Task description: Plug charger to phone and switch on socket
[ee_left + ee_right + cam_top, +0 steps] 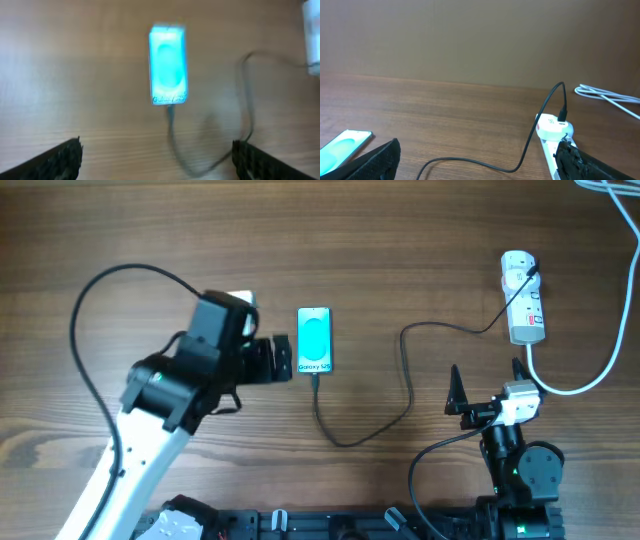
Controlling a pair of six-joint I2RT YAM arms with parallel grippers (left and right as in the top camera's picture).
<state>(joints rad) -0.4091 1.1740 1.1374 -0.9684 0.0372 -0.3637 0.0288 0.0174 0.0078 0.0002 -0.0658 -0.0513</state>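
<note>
The phone [314, 339] lies flat mid-table, cyan screen lit, white text band at its near end. The charger, a thin black cable [345, 441], runs from the phone's near end, loops right and goes up to a white adapter in the socket [522, 300], a white power strip at the far right. My left gripper [281, 360] is open and empty just left of the phone. In the left wrist view the phone [168, 65] is blurred, ahead of the open jaws [157, 160]. My right gripper [487, 387] is open and empty, near the strip's near end; its view shows the socket [552, 131], cable [520, 161] and phone [342, 147].
The strip's thick white cord [600, 375] curves off its near end toward the right table edge and shows at the far right of the right wrist view [605, 95]. A robot's black cable [90, 290] arcs over the table at the left.
</note>
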